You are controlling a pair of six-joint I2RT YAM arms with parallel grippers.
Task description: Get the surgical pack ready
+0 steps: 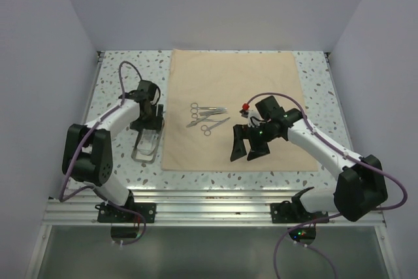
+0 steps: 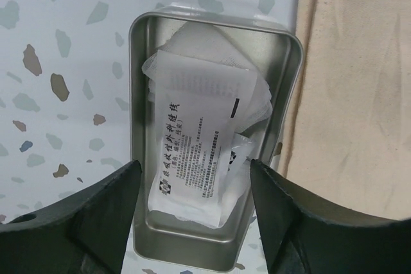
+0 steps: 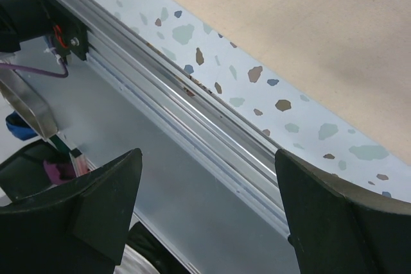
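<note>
The beige cloth [image 1: 235,112] lies flat on the table; it also shows in the left wrist view [image 2: 359,94] and the right wrist view [image 3: 308,17]. Silver scissor-like instruments [image 1: 206,117] lie on its left part. A small steel tray [image 1: 146,145] sits on the table just left of the cloth, holding white gauze packets [image 2: 202,133]; its rim [image 2: 292,101] shows in the left wrist view. My left gripper [image 2: 192,187] is open, its jaws straddling the tray. My right gripper [image 1: 247,151] is open and empty above the cloth's near right part.
The speckled table [image 1: 117,83] has white walls on three sides. An aluminium rail [image 1: 215,195] runs along the near edge, also seen in the right wrist view [image 3: 192,107]. The left arm's base and purple cable [image 3: 38,68] show there.
</note>
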